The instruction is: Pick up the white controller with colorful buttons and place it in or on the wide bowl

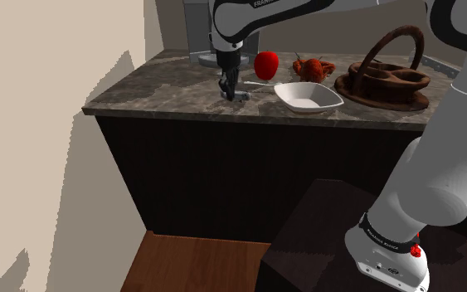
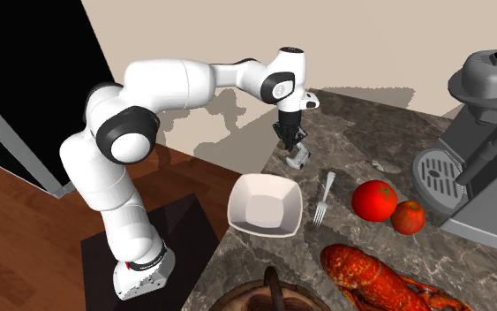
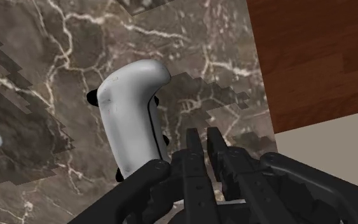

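Plainly, the claw hung with its fingers nearly meeting, holding nothing, just beside the white controller, which lay near the tabletop's edge. It likely needed to open wide and centre over the controller's body before heading to the wide bowl.

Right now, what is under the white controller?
The controller lies on the dark marbled counter. Its white body hides its underside and the counter directly beneath.
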`<state>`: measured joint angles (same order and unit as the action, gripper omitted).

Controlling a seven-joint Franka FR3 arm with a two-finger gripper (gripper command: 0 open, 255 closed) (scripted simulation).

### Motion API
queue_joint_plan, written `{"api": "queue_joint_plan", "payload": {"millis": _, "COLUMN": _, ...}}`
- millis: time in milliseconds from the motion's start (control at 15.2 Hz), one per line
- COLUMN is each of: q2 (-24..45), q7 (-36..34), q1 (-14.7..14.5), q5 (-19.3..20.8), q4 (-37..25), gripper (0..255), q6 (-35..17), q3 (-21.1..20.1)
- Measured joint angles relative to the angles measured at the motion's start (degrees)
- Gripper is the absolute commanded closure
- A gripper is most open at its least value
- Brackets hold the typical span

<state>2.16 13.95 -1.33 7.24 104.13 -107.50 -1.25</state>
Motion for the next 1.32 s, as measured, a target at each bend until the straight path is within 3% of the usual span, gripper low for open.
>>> {"api": "queue_joint_plan", "payload": {"millis": 330, "q2": 0.00, "q7": 0.00, "q1": 0.00, "q5": 0.00, "q4": 0.00, "gripper": 255, "q6": 0.00, "q3": 0.00}}
{"api": "queue_joint_plan", "payload": {"millis": 396, "q2": 0.00, "q7": 0.00, "q1": 0.00, "q5": 0.00, "q4": 0.00, "gripper": 0, "q6": 0.00, "q3": 0.00}}
{"api": "queue_joint_plan", "payload": {"millis": 528, "q2": 1.09, "q7": 1.48, "q1": 0.54, "q5": -1.18, "q4": -1.78, "gripper": 0, "q6": 1.45, "q3": 0.44}}
{"api": "queue_joint_plan", "payload": {"millis": 858, "q2": 11.96, "q7": 13.62, "q1": 6.09, "q5": -10.39, "q4": -19.19, "gripper": 0, "q6": 17.13, "q3": 3.60}}
{"api": "queue_joint_plan", "payload": {"millis": 1320, "q2": 12.03, "q7": 15.30, "q1": 6.76, "q5": -11.49, "q4": -14.86, "gripper": 0, "q6": 14.21, "q3": 3.73}}
